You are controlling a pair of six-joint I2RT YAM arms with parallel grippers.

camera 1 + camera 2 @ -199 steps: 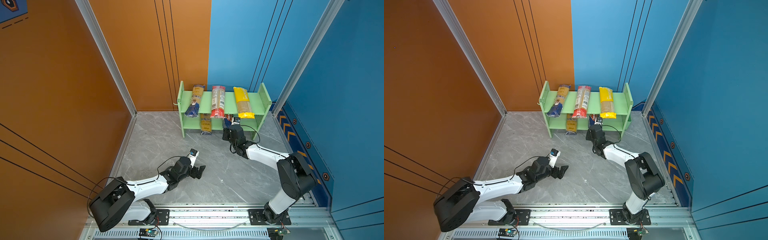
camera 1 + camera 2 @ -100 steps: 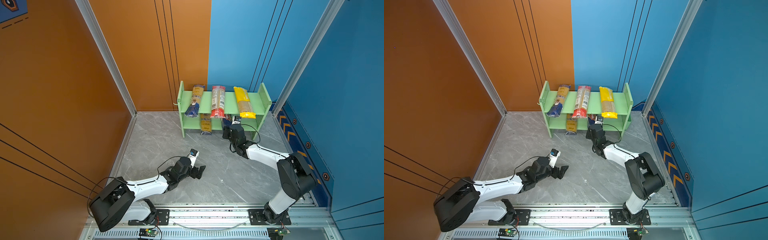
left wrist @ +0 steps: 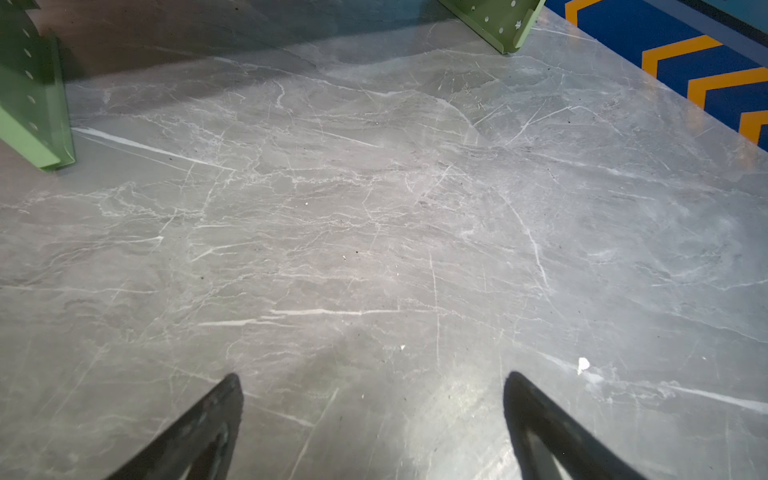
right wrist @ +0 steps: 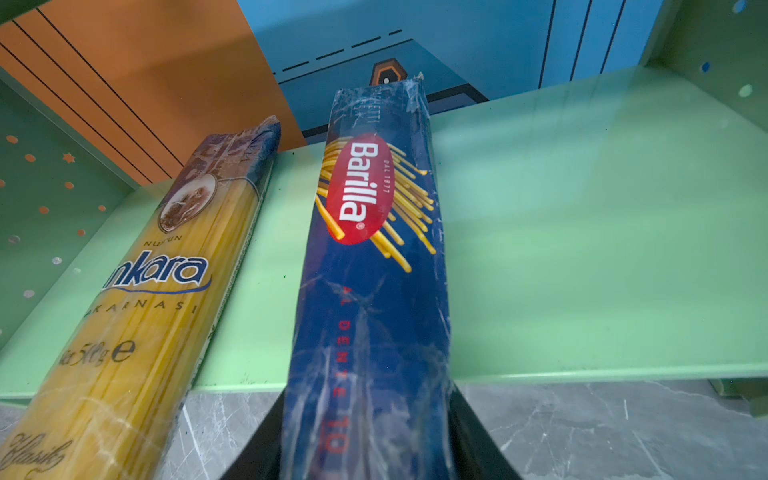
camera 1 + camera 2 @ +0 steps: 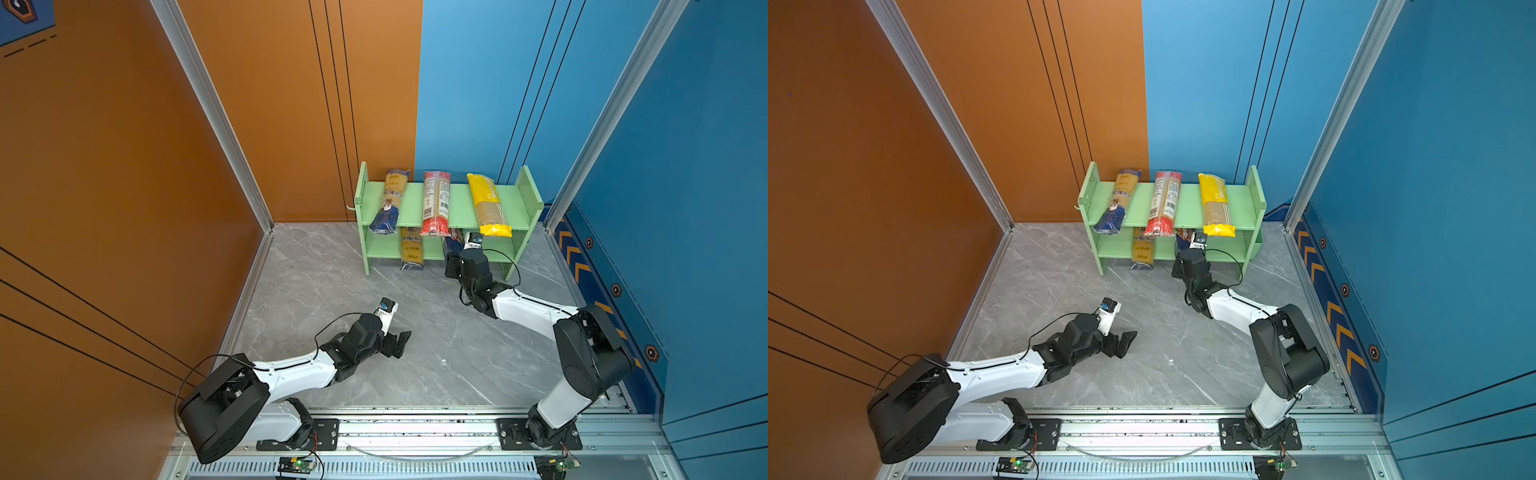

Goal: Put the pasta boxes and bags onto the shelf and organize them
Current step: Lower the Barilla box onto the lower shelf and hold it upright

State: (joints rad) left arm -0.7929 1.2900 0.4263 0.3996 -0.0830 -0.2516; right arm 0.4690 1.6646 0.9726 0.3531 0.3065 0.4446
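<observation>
- left gripper (image 5: 402, 338) (image 3: 372, 380): low over the grey marble tabletop (image 3: 374, 208), well in front of the shelf (image 5: 459, 203), jaws spread wide, nothing between them.
- shelf also in the left wrist view (image 3: 33, 104): only its pegholed side panels show.
- upper ankara bag (image 5: 390, 201) (image 5: 1119, 199): left part of the top tier, lying slightly skewed, dark blue end hanging past the front edge.
- lower ankara bag (image 5: 411, 249) (image 4: 137, 316): on the bottom tier, lying front to back, front end sticking out past the tier edge over the tabletop.
- red-ended clear bag (image 5: 435, 203) (image 5: 1165, 203): middle of the top tier, front to back, red end over the front edge, just above the two lower packs.
- Barilla pack (image 5: 452, 243) (image 4: 374, 270): on the bottom tier just right of the lower ankara bag, not touching it, far end near the back edge, near end overhanging the front.
- right gripper (image 5: 455, 254) (image 4: 369, 407): at the bottom tier's front, a finger close against each side of the Barilla pack's near end; cannot tell whether they pinch it or only flank it.
- yellow bag (image 5: 488, 205) (image 5: 1216, 205): right part of the top tier, front end overhanging the edge.
- bottom tier right of the Barilla pack (image 4: 582, 249): bare green.
</observation>
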